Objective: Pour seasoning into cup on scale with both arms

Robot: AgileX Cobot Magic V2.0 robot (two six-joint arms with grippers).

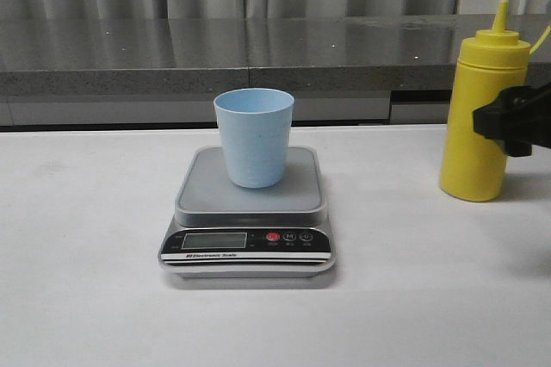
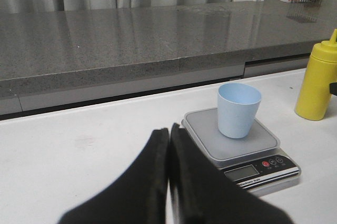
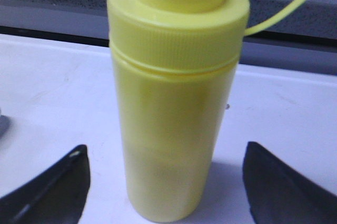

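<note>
Seasoning (image 1: 479, 117) upright on the surface (image 1: 95, 238), nozzle up, standing between the wide-open fingers of the right end effector (image 3: 166, 182), ungripped. Cup (image 1: 254, 136) upright on the scale (image 1: 249, 212); left end effector (image 2: 168, 174) closed, empty.

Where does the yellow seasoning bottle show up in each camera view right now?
Front view: seasoning bottle stands upright at the right edge, right of the scale, with the right gripper at its side.
Left wrist view: bottle at the right edge, beyond the scale.
Right wrist view: bottle fills the centre, between open fingers.
Shared landmark: the bottle's ridged yellow cap.
</note>
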